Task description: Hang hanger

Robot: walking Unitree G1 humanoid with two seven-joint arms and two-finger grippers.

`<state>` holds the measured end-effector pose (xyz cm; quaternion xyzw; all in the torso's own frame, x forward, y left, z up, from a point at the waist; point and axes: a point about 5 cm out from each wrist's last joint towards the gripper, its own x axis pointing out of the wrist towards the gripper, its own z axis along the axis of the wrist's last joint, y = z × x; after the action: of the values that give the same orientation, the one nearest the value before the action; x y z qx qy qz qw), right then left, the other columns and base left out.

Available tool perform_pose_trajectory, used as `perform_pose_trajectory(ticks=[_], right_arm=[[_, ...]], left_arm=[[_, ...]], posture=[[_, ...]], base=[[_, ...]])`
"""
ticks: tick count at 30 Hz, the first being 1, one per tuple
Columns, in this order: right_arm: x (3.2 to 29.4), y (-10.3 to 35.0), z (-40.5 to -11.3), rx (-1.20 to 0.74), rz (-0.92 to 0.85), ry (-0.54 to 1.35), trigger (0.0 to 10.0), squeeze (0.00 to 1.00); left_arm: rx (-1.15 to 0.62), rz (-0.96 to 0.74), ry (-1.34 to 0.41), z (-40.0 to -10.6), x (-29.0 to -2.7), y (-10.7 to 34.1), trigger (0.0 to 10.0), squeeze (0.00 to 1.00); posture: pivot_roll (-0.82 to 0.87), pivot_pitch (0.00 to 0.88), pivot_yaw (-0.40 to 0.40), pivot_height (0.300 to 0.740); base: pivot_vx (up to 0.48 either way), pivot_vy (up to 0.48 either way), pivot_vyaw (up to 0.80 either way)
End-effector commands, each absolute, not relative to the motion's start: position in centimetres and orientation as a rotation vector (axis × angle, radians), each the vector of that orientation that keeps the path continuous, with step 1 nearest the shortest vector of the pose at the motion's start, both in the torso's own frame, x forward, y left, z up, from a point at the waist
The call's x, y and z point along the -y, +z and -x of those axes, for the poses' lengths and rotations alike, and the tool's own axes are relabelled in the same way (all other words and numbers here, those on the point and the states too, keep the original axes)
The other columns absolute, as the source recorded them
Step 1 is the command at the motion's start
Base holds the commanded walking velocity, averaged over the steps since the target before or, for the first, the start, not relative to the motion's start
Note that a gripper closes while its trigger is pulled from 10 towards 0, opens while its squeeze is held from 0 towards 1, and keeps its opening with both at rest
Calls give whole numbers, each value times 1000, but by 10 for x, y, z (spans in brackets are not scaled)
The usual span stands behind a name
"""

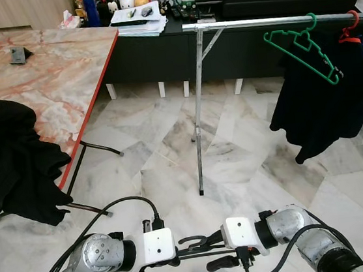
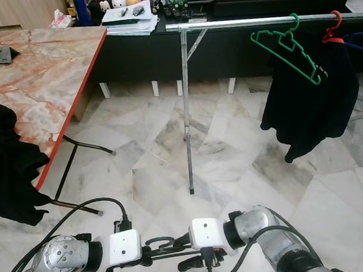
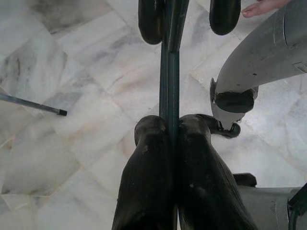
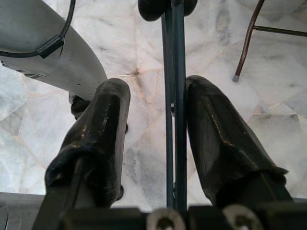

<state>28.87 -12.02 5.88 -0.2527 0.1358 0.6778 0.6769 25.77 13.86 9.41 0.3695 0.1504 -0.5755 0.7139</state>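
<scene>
Grippers at bottom centre: left gripper (image 1: 176, 260) clamped on thin dark wire hanger (image 1: 192, 244), right gripper (image 1: 210, 245) apart around it; keep hook upright toward silver rail (image 1: 247, 23).

I can read no text, label, brand or number anywhere before me. The papers (image 1: 139, 21) on the far dark cabinet (image 1: 159, 53), well beyond my pincers, are too small and blurred to make out any writing.
</scene>
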Motion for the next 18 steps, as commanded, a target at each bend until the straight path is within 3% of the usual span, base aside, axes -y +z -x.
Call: perform_pose_trajectory(ticks=[1, 18], right_arm=[[119, 59, -290, -310, 593, 1536, 10000, 0], [121, 50, -291, -362, 621, 1495, 10000, 0]], left_arm=[[-328, -841, -1285, -257, -136, 97, 10000, 0], [-320, -845, -1286, -257, -133, 99, 10000, 0]], posture=[[77, 168, -55, 740], [87, 175, -57, 740]], base=[[0, 0, 0], [0, 0, 0]])
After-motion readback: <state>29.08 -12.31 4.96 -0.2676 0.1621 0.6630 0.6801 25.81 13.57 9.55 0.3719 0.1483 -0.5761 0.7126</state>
